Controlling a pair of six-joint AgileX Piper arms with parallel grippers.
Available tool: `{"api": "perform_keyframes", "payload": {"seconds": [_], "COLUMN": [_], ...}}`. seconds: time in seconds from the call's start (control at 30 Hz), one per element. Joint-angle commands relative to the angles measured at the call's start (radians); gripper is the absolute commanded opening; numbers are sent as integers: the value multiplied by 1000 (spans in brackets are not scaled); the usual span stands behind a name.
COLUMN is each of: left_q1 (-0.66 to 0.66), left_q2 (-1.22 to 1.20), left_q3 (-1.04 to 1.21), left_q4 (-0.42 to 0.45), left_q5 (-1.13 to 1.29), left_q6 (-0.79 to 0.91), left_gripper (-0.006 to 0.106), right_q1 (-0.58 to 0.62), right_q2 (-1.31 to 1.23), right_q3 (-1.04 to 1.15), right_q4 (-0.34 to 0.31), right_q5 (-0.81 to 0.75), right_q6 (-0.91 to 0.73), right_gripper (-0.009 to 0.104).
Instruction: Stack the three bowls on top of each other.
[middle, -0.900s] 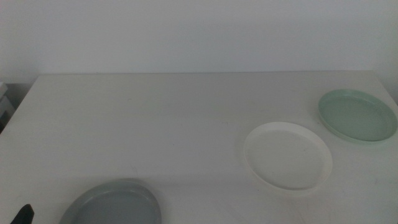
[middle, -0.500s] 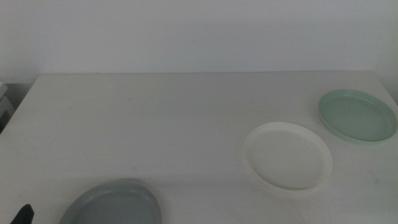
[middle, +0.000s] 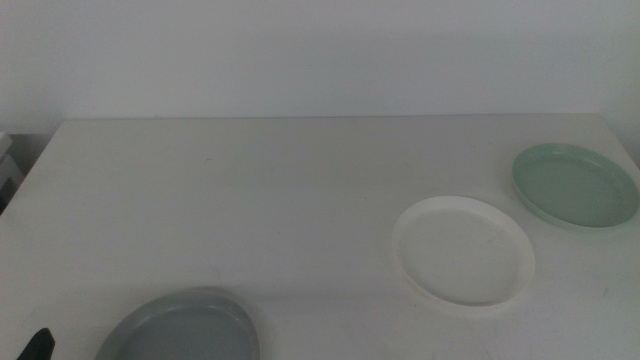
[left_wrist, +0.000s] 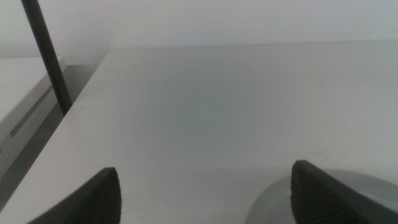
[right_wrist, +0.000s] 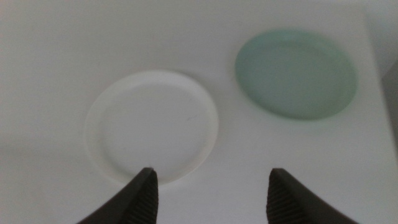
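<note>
At lower right of the middle view, the white bowl (middle: 463, 252) lies apart from the mint bowl (middle: 576, 186); the grey-blue bowl (middle: 182, 327) sits lower left. The right gripper (right_wrist: 211, 186) hangs part open over the white rim and the left gripper (left_wrist: 205, 186) waits wide. Those low rims probably offer little purchase, so a shallow pinch could slip.

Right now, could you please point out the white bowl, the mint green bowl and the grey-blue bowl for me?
white bowl (middle: 463, 250), middle view, centre of its flat inside.
mint green bowl (middle: 577, 186), middle view, centre of its inside.
grey-blue bowl (middle: 186, 333), middle view, visible part of its inside at the bottom edge.
</note>
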Motion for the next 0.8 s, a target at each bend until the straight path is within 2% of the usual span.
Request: {"api": "perform_keyframes", "payload": {"seconds": [0.0,0.13,0.27,0.57,0.67,0.77], "left_q1": [1,1,1,1,1,1], "left_q2": [-13,-13,-13,-13,-13,-13], "left_q3": [-4,-4,-4,-4,-4,-4], "left_q4": [-7,-7,-7,-7,-7,-7], "left_q5": [-82,-82,-82,-82,-82,-82], "left_q6": [-13,-13,-13,-13,-13,-13], "left_gripper": [105,105,105,105,105,105], "right_q1": [3,3,3,1,1,1], "right_q2": [116,276,399,635,723,799], "right_q3": [-140,-274,-335,-346,-346,-348], "right_q4": [28,73,109,65,38,21], "right_q5": [53,137,134,19,-6,-23], "right_q6": [27,31,31,38,38,39], "right_gripper": [45,45,45,47,53,65]}}
